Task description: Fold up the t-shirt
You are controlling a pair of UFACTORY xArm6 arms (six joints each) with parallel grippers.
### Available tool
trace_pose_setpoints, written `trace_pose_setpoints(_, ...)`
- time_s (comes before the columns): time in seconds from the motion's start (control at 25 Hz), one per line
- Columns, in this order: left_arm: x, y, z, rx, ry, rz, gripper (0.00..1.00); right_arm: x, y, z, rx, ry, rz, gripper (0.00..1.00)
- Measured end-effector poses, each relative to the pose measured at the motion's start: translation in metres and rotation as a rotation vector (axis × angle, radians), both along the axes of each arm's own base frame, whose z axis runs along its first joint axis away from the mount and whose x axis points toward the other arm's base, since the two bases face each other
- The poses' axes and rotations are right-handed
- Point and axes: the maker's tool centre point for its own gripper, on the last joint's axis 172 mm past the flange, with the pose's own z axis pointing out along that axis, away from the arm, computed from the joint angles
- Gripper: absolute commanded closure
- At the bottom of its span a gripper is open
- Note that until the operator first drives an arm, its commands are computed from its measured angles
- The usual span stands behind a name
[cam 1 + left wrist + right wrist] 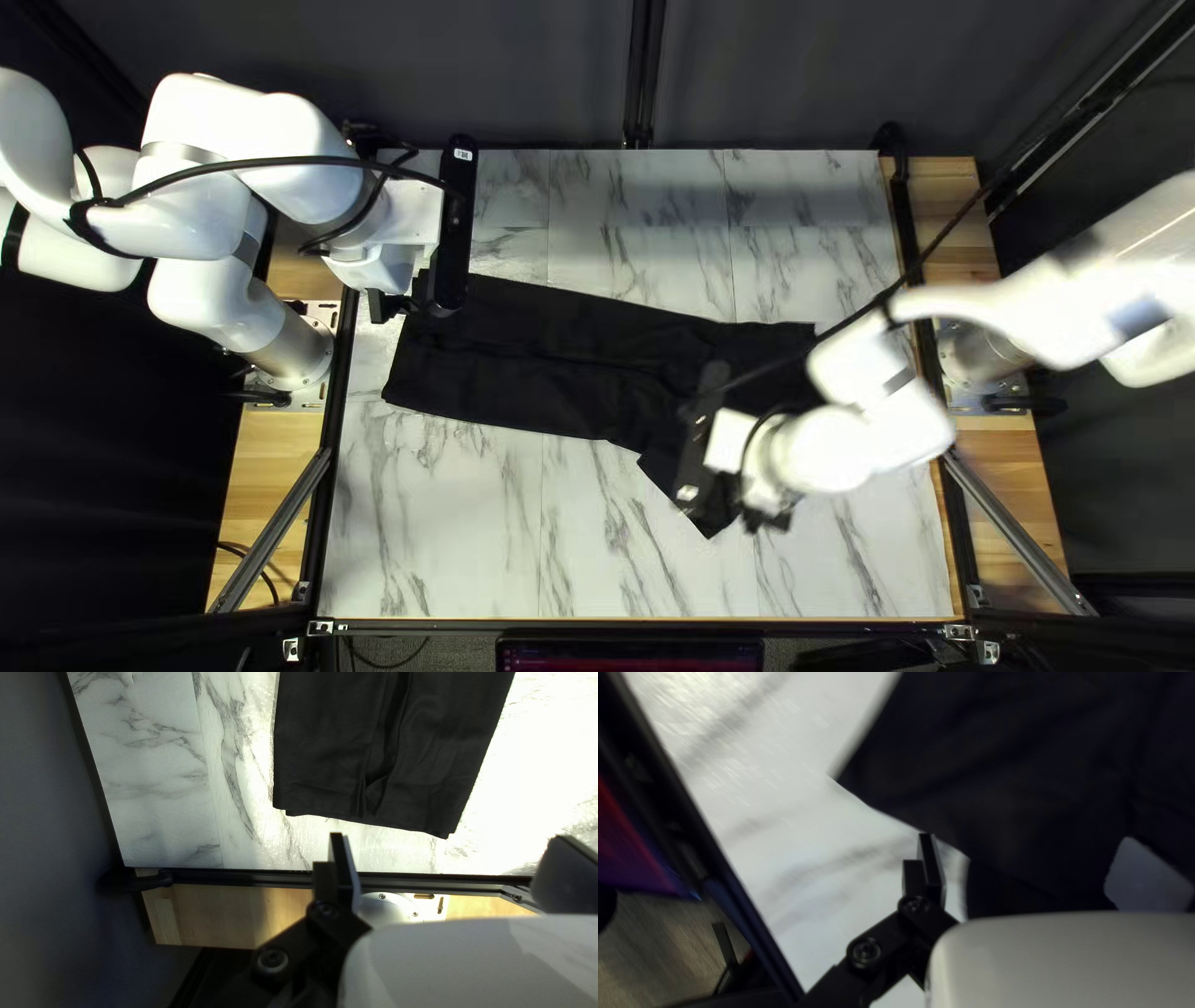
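The black t-shirt [560,361] lies across the table in a long band, its wider right part partly hidden under my right arm. At its left end my left gripper [411,305] hangs over the table; my right gripper [766,517] is by the cloth nearest the front edge. In the left wrist view the shirt's straight end [374,753] lies ahead of my left gripper [451,843], its fingers wide apart. In the right wrist view my right gripper [1027,839] stands open, one finger over bare table beside the dark cloth [1002,765], the other over the cloth.
The marble-patterned table [461,535] has dark rails along its sides. Wooden strips [268,498] lie outside them. A screen [629,653] stands beyond the near edge. My right arm reaches low over the table's right part, and a cable crosses above it.
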Motion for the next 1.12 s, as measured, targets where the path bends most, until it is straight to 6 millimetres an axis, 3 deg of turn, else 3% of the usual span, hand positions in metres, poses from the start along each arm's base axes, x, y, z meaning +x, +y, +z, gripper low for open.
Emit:
trace_pose_setpoints(0.16, 0.0, 0.0, 0.0, 0.0, 0.0, 0.0, 0.0, -0.011, -0.01, -0.008, 0.018, -0.015, 0.004, 0.0)
trace_pose_setpoints(0.4, 0.0, 0.0, 0.0, 0.0, 0.0, 0.0, 0.0, -0.005, -0.001, -0.023, 0.031, -0.023, 0.066, 0.0)
trace_pose_setpoints(0.76, 0.0, 0.0, 0.0, 0.0, 0.0, 0.0, 0.0, -0.005, -0.001, -0.025, 0.031, -0.027, 0.074, 0.0)
trace_pose_setpoints(1.12, 0.0, 0.0, 0.0, 0.0, 0.0, 0.0, 0.0, -0.003, -0.003, -0.047, -0.067, -0.166, 0.233, 0.0)
